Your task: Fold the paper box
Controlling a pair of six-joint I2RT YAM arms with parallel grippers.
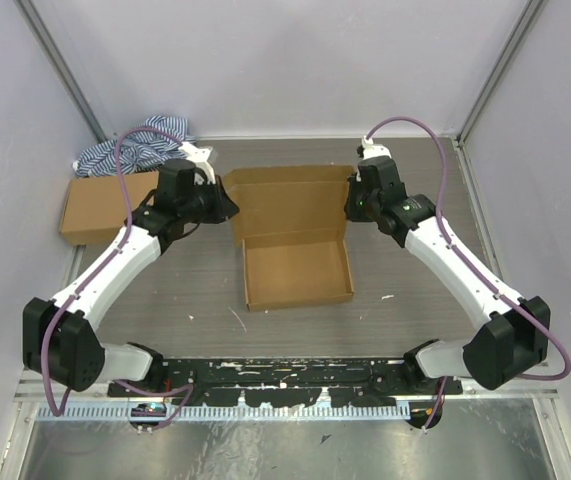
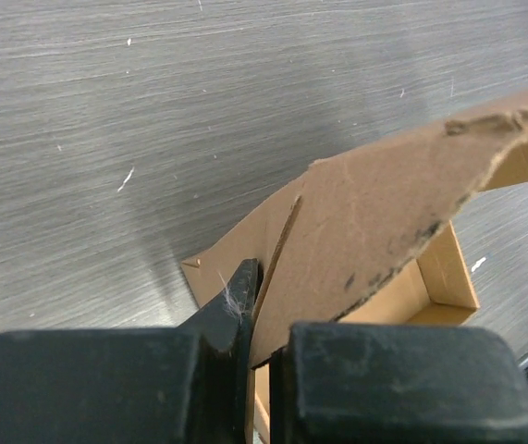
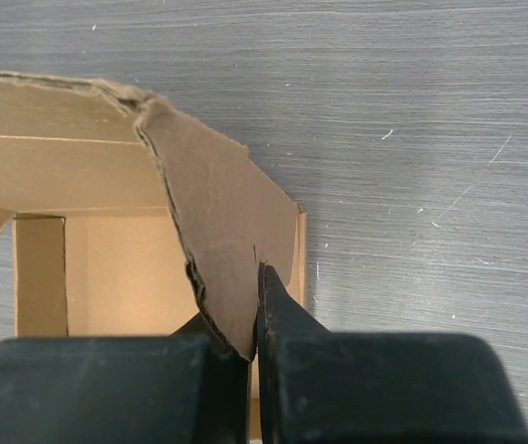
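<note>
One paper box (image 1: 297, 270) lies mid-table, between the two arms. Its finished tray is the near half and its open lid the far half, so its long axis runs near to far, and the hinge crease runs left to right between them. Each side of the lid carries a raised flap.

The left gripper (image 1: 227, 207) is at the lid's left edge, fingers pressed together on the left flap (image 2: 384, 222). That flap stands up out of the pinch, its top edge ragged. The right gripper (image 1: 349, 200) mirrors it on the right edge, pinching the right flap (image 3: 217, 231), which bends at a crease just above the fingers. Each arm holds the flap on its own side, and neither has to cross over.

The tray lies on the near side of both grippers, so I judge that the next move is to swing the lid toward the near edge about the hinge. Both flaps would then have to drop inside the tray's side walls. Those walls are the likeliest thing to catch, and uneven pull from the two arms could skew the lid.

A small box (image 1: 105, 205) sits well to the left on the table (image 1: 165, 290), just beside the left arm, with a striped cloth (image 1: 130, 150) behind it. Neither lies in the lid's path.
</note>
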